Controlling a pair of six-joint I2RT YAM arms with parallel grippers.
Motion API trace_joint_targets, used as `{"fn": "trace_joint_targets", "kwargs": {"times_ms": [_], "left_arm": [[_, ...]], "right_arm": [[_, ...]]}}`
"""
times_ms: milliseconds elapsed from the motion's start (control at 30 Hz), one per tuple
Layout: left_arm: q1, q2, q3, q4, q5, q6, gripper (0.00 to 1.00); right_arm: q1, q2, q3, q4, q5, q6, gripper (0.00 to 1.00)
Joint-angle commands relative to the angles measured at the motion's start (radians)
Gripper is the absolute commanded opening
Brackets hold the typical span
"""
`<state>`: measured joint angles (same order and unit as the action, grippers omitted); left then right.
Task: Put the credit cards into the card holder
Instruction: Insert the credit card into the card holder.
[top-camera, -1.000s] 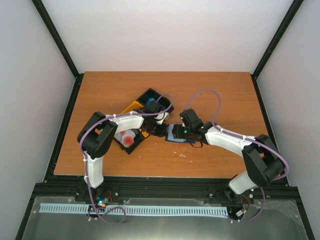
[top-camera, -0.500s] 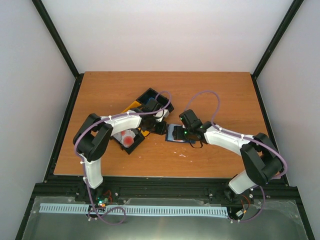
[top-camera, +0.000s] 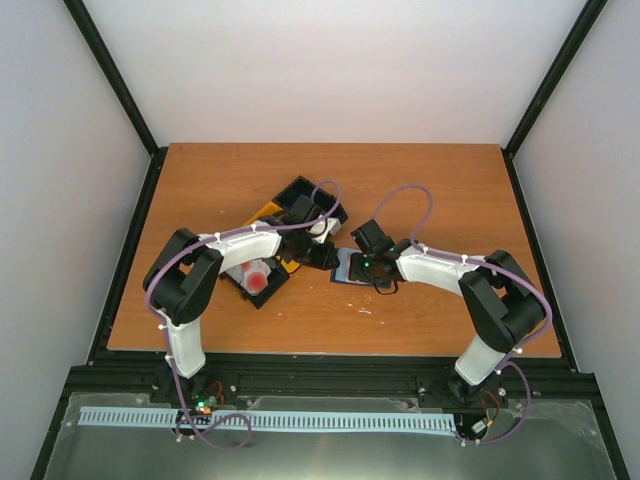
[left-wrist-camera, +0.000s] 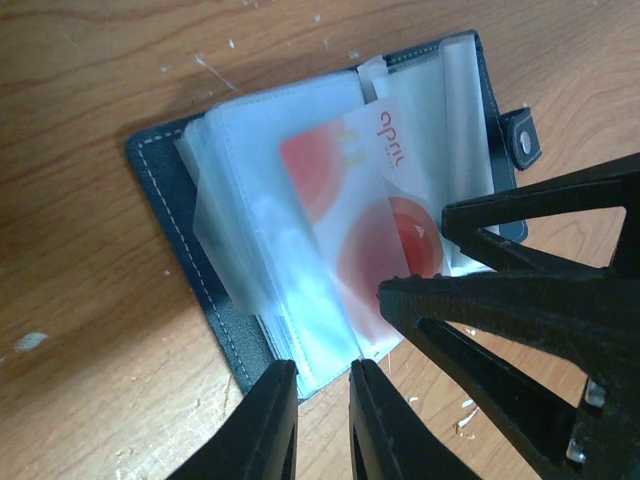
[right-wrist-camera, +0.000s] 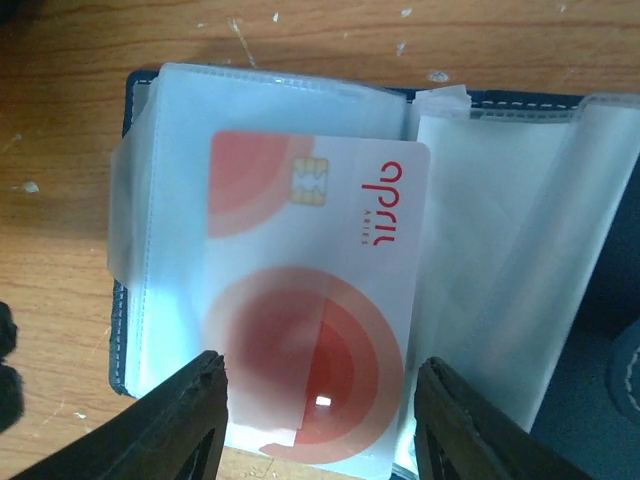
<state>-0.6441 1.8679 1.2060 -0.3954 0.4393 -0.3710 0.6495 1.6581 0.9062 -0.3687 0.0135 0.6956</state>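
At mid-frame in the top view, the navy folding card holder (top-camera: 348, 268) is laid open; a white red-blotched plastic card (right-wrist-camera: 310, 300) is partly sleeved; the right gripper (right-wrist-camera: 322, 365) is spread astride it, the left gripper (left-wrist-camera: 322, 372) barely parted, empty; a straight push deeper is likely called for.

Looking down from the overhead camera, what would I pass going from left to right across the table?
The left arm's elbow → black-and-yellow tray → card holder → right arm's elbow.

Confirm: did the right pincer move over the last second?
Yes. The right pincer has moved slightly down, toward the table.
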Motion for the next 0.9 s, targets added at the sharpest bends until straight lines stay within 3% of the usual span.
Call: {"fn": "trace_joint_targets", "kwargs": {"times_ms": [0,867], "left_arm": [[0.006,0.007,-0.01,0.031,0.047,0.002,0.15],[0.007,0.074,-0.018,0.018,0.013,0.0,0.08]], "right_arm": [[-0.005,0.015,-0.011,0.029,-0.015,0.041,0.51],[-0.045,0.056,-0.01,0.191,-0.197,0.097,0.51]]}}
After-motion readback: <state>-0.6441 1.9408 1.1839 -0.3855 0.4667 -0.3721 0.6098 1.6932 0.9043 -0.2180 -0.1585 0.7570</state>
